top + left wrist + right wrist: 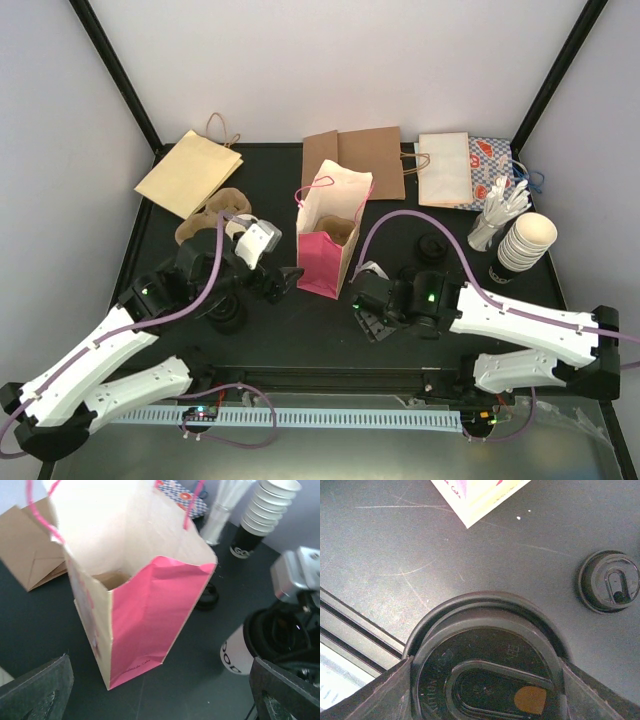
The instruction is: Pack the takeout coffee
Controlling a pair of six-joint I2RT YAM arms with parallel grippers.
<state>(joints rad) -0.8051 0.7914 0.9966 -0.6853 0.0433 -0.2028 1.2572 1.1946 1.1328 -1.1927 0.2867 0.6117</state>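
right gripper (487, 680) clamped on lidded takeout coffee (235, 655), centre-right of frame, left gripper (281, 283) released, jaws wide, beside pink bag (325, 250)

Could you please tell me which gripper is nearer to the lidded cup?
Right. The right gripper grips the cup itself, just right of the pink bag; the left gripper hangs open on the bag's other side.

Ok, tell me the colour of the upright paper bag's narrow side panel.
The side panel is bright pink, clearest in the left wrist view.
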